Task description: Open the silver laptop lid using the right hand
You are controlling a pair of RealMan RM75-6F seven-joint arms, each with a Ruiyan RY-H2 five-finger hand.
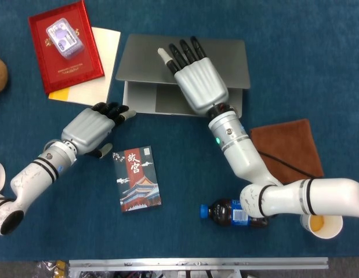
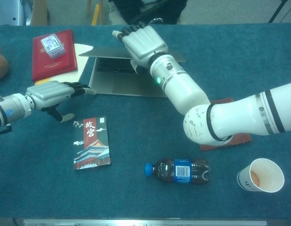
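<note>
The silver laptop has its lid (image 1: 225, 58) raised a little off its base (image 1: 144, 99); in the chest view the keyboard shows under the lid (image 2: 176, 55). My right hand (image 1: 199, 81) is at the middle of the lid's front edge, back upward. Its fingers lie straight across the lid, and its palm side is hidden. From the chest view the right hand (image 2: 143, 44) stands in front of the lid with its fingertips above it. My left hand (image 1: 89, 128) (image 2: 49, 92) holds nothing, and its fingertips touch the base's front left corner.
A red box (image 1: 63, 49) with a small clear case (image 1: 64, 35) on it lies on cream papers (image 1: 104, 52) left of the laptop. A booklet (image 1: 137, 178), a lying bottle (image 1: 222, 213), a brown pad (image 1: 286, 150) and a paper cup (image 1: 324, 226) sit nearer me.
</note>
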